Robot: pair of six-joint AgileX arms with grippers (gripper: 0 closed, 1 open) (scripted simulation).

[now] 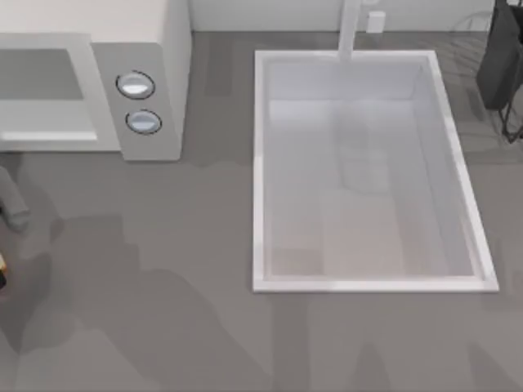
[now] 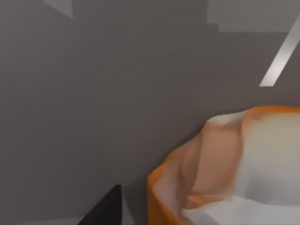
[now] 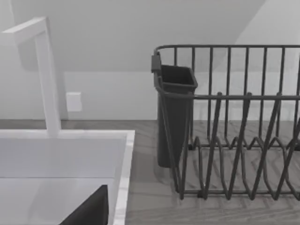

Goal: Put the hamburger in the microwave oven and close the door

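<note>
The hamburger (image 2: 234,164), an orange-and-tan lump, looms very close in the left wrist view. A dark part of my left gripper (image 2: 107,208) sits just beside it with a narrow gap. In the top view a sliver of the hamburger (image 1: 2,263) and my left gripper (image 1: 2,280) lie at the table's left edge, in front of the white microwave oven (image 1: 167,49). The door (image 1: 45,77) reads as a grey pane in a pale frame, left of the two knobs (image 1: 139,102). I cannot tell whether it is open. My right gripper (image 3: 89,211) is parked by the sink.
A white sink basin (image 1: 257,180) with a faucet (image 1: 350,28) takes up the middle and right of the table. A dark wire dish rack (image 3: 234,140) with a cutlery holder (image 3: 174,112) stands at the back right. Bare grey tabletop (image 1: 163,269) lies between microwave and front edge.
</note>
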